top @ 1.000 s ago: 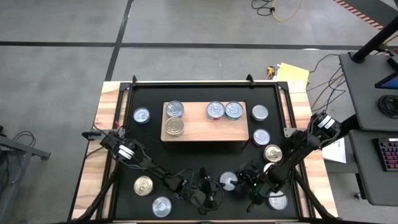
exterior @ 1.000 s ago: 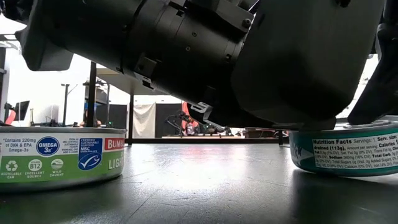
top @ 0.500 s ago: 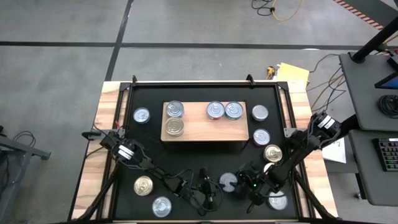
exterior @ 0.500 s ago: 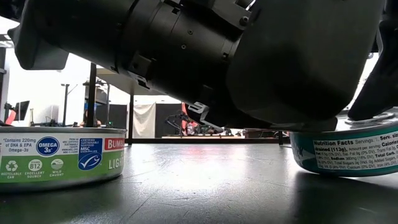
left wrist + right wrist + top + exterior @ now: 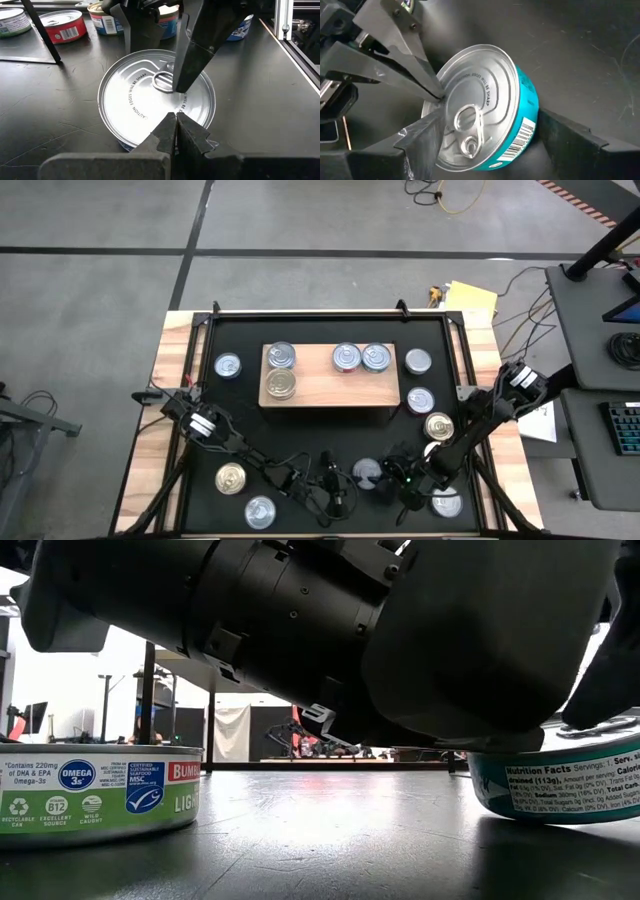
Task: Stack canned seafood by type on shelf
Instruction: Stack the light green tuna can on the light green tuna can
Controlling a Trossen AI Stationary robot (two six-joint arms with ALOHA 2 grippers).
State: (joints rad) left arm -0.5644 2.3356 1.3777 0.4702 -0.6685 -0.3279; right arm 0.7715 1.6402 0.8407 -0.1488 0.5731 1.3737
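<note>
— Near the front edge of the black tabletop (image 5: 330, 420), what were the two hands doing?

— Both were low over one short round tin with a silver pull-tab lid and a teal side label (image 5: 485, 125). The right hand (image 5: 485, 150) was at its rim, its dark fingers spread wide with one over the lid and one beside the tin; whether they actually pressed on its wall I could not tell. The tin looked slightly tilted in the low view.

— And the left hand?

— The left hand (image 5: 175, 125) was clenched shut, its two fingertips pressed together into a point at the edge of that same lid, empty otherwise.

— Where did that tin sit relative to the shelf?

— Well apart from it, in front of the flat light-wood rectangular shelf (image 5: 328, 385), toward the right. Four tins stood on the shelf: two at its left end and two near its right end along the back.

— Other tins?

— Loose ones lay around the mat: a green-labelled tin (image 5: 95, 802) close to the low camera, several to the right of the shelf, one to its left, and two at the front left.
</note>
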